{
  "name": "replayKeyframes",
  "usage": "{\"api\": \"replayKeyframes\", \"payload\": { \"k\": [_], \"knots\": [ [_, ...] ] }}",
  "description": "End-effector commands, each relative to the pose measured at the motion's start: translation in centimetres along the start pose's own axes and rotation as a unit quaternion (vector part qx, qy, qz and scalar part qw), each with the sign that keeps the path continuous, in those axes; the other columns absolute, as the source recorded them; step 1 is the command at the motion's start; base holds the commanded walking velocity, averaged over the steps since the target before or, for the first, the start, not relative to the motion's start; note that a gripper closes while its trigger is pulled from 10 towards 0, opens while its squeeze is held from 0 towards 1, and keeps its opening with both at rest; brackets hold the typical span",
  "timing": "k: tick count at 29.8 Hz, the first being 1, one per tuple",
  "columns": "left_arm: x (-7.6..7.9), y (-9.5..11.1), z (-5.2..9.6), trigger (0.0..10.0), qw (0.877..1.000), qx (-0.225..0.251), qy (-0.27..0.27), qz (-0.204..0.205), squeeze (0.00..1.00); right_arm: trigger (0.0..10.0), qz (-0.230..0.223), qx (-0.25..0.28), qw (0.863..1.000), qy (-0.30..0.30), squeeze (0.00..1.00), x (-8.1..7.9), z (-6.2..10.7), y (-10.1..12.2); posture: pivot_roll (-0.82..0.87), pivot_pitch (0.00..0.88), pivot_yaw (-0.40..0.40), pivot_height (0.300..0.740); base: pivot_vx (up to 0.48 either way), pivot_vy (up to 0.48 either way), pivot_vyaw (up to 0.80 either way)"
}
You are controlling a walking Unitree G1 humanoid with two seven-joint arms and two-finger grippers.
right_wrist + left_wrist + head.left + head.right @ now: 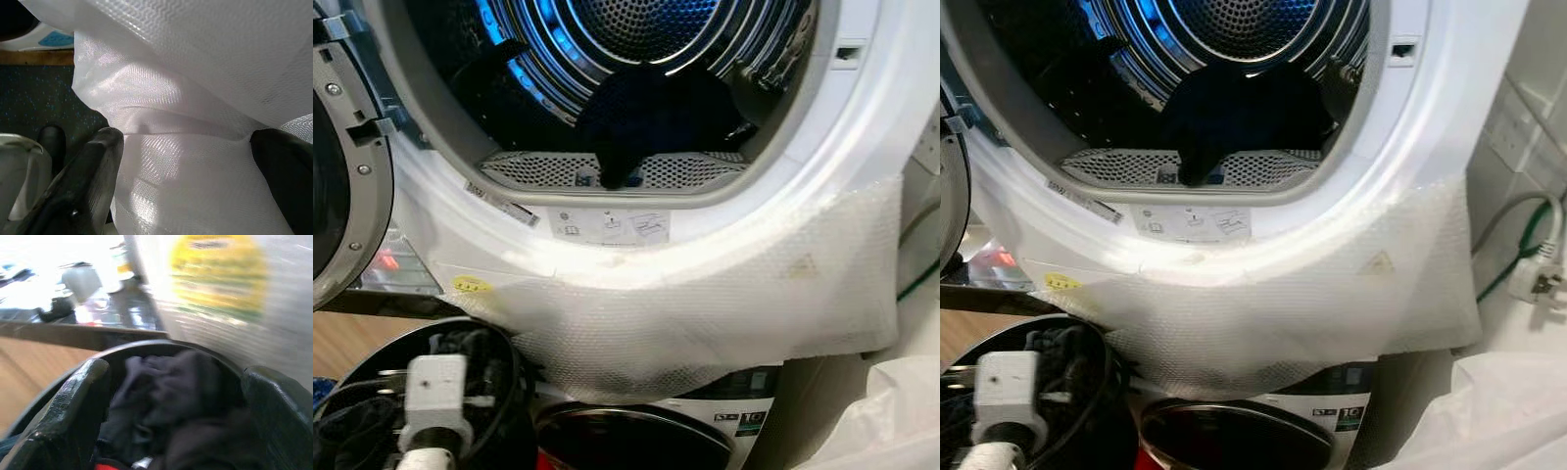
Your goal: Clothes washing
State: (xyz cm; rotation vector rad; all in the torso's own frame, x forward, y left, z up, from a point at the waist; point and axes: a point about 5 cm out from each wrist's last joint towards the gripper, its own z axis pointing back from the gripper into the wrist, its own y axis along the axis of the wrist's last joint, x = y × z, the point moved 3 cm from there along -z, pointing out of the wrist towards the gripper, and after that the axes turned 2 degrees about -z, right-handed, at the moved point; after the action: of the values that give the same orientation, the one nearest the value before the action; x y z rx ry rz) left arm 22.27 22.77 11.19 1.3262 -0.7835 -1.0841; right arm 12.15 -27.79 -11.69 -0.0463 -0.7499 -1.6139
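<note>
- At the left edge of the left eye view, the dryer door hangs open, its grey inner rim showing.
- In the lower left of the frame sits a round black basket with dark clothes inside; the left arm's white wrist camera block shows above it.
- In the left wrist view, the left gripper has its 2 black fingers spread wide apart, on either side of a heap of dark clothing in the basket, with nothing clamped between them.
- At the upper centre, the dryer drum glows blue; a dark garment lies at the drum mouth, drooping onto the perforated lint-filter grille.
- Below the opening, a bubble-wrap sheet drapes over the white dryer front.
- At the bottom centre is a second machine's dark glass door.
- In the right wrist view, the right gripper has its 2 fingers parted around white woven plastic sheeting; whether they pinch it cannot be told.
</note>
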Motion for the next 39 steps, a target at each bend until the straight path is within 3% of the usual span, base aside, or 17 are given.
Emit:
{"api": "replayKeyframes", "payload": {
  "k": [1,7,10,16,19,23,28,33,39],
  "knots": [
    [-0.8,-0.5,0.0,10.0,0.999,-0.018,0.029,0.031,1.0,10.0,0.006,-0.007,1.0,0.007,0.0,-0.4,0.1,-0.2,0.14,0.0,0.064,0.74,0.0,0.0,0.0],
    [-0.9,-1.3,0.1,10.0,0.996,-0.036,0.05,0.058,1.0,10.0,0.007,-0.003,1.0,0.006,0.0,-0.3,0.0,0.2,0.14,0.0,0.056,0.74,0.0,0.0,0.0],
    [-0.9,-3.0,-0.6,10.0,0.987,-0.087,0.069,0.116,1.0,10.0,0.009,0.006,1.0,0.004,0.0,-0.3,-0.1,1.0,0.13,0.0,0.048,0.74,0.0,0.0,0.0],
    [-0.8,-3.5,-0.7,10.0,0.985,-0.099,0.071,0.125,1.0,10.0,0.009,0.014,1.0,0.001,0.0,-0.3,-0.2,1.6,0.13,0.0,0.044,0.74,0.0,0.0,0.0],
    [-1.1,-4.6,-0.6,10.0,0.971,-0.128,0.105,0.176,1.0,10.0,0.012,0.018,1.0,-0.003,0.0,0.2,-0.3,1.9,0.13,0.0,0.035,0.74,0.0,0.0,0.0],
    [-0.8,-4.6,-0.3,10.0,0.972,-0.129,0.094,0.174,1.0,10.0,0.015,0.02,1.0,-0.007,0.0,0.6,-0.4,1.9,0.13,0.0,0.03,0.74,0.0,0.0,0.0],
    [-0.5,-5.9,0.7,10.0,0.962,-0.158,0.103,0.199,1.0,10.0,0.017,0.022,1.0,-0.009,0.0,0.9,-0.5,2.0,0.11,0.0,0.029,0.74,0.0,0.0,0.0],
    [0.6,-6.6,-0.1,10.0,0.951,-0.18,0.085,0.236,1.0,10.0,0.02,0.024,0.999,-0.01,0.0,1.0,-0.5,1.9,0.1,0.0,0.021,0.74,0.0,0.0,0.0],
    [1.3,-6.9,-1.2,10.0,0.946,-0.194,0.078,0.247,1.0,10.0,0.022,0.026,0.999,-0.015,0.0,1.5,-0.5,1.9,0.09,0.0,0.022,0.74,0.0,0.0,0.0]
  ]
}}
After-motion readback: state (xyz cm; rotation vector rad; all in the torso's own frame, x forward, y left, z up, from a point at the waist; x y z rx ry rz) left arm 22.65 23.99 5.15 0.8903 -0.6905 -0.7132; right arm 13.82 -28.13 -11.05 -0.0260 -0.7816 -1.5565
